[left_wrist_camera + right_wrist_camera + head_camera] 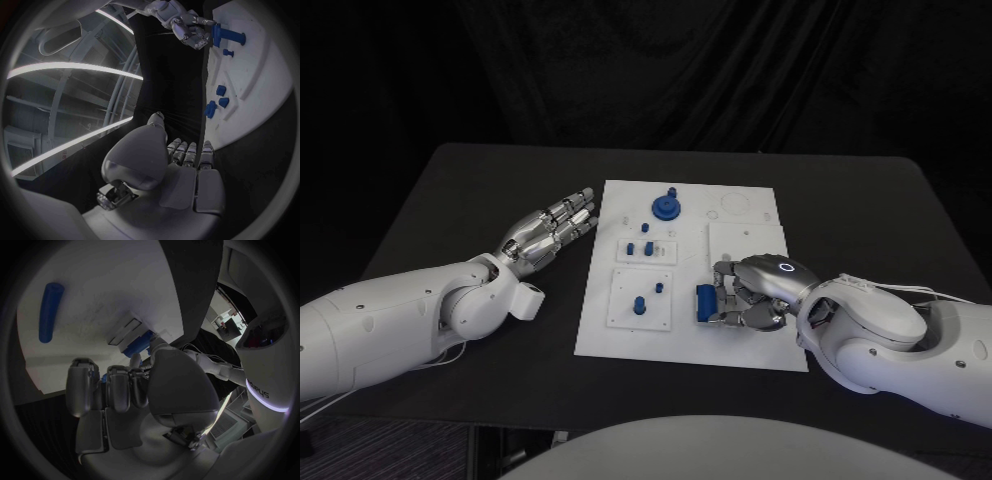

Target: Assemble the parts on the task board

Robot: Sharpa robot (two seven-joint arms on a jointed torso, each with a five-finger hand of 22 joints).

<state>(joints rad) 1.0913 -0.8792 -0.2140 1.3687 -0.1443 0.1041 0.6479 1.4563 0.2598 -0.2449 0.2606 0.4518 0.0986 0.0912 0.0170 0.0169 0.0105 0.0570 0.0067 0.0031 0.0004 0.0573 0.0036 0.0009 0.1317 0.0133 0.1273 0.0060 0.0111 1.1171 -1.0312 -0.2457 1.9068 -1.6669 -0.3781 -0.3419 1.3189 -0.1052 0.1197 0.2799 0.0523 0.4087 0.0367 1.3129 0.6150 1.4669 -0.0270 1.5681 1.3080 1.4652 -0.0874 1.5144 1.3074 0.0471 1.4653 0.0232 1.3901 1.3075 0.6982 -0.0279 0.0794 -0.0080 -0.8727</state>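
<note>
Nearest you, the right hand (750,296) sits on the near-right part of the task board (747,352), fingers curled beside a short blue block (707,302) that stands at their tips — how firmly it is held, if at all, you cannot tell. The right wrist view shows a blue piece (139,345) beyond the thumb tip and, apart on the white plate, a blue rod (50,311) lying flat. Treat these parts as small, light, rigid plastic, probably smooth enough to slip or twist; take them across their flat sides, low, and press straight down. Just left of the block, two small blue pegs (640,303) stand in a recessed square, close enough for your fingers to knock. Further back come three more small blue pieces (643,246), then a round blue knob (666,207) near the far edge. The left hand (548,232) hovers over the black surface (473,190) beside the board's left edge — fingers straight and together, holding nothing, well out of the way.
</note>
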